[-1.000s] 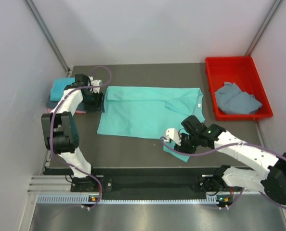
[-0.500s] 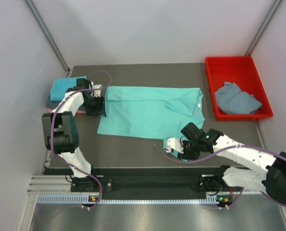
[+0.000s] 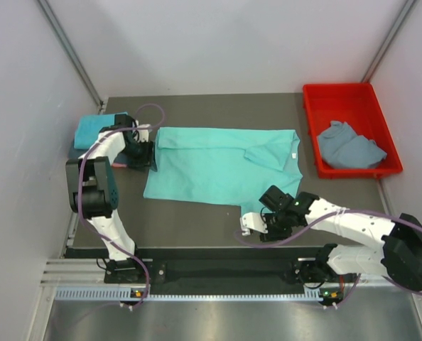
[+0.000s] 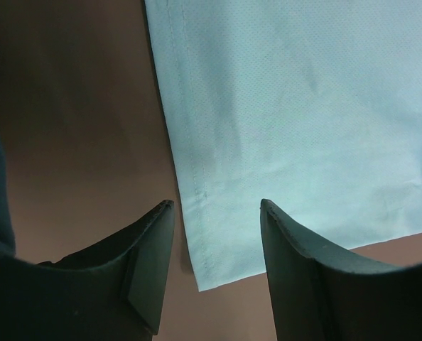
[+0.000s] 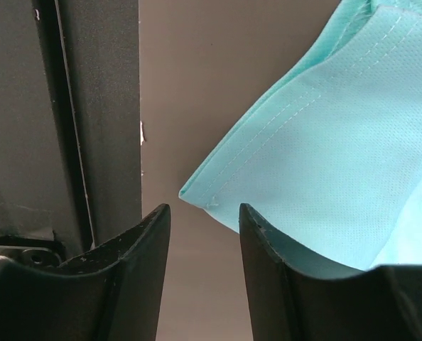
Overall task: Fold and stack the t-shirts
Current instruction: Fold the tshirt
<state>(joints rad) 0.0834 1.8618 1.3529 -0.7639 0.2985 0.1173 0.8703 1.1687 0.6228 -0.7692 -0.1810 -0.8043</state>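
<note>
1. Left tool. The left tool (image 3: 137,150) sits low over the desk (image 3: 218,106), at the left edge of the turquoise shirt (image 3: 211,167). It is released: in the wrist view its two fingers (image 4: 148,270) stand apart with nothing gripped between them. The shirt's stitched side hem runs down into the gap, and the shirt's near corner (image 4: 204,280) lies between the fingers, closer to the left one. The pictures do not show whether the fingertips touch the cloth. Bare desk lies to the tool's left. Further to that side, a folded teal shirt (image 3: 92,128) rests on top of a small pile at the desk's left edge.

2. Turquoise shirt. It lies spread flat between the two tools. It reaches to the right from the left tool, and away and to the left from the right tool. One sleeve is folded in over the body near the collar end.

3. Right tool. The right tool (image 3: 256,227) sits at the near edge of the desk. It is released: in the wrist view its fingers (image 5: 126,270) are apart and empty. A hemmed corner of the turquoise shirt (image 5: 197,190) lies just ahead of the gap, and the cloth runs off to the tool's right. A black rail (image 5: 90,106) runs along the tool's left.

4. Red tray. The red tray (image 3: 339,92) stands well beyond the right tool, to its right. It holds a crumpled grey-blue shirt (image 3: 349,145).
</note>
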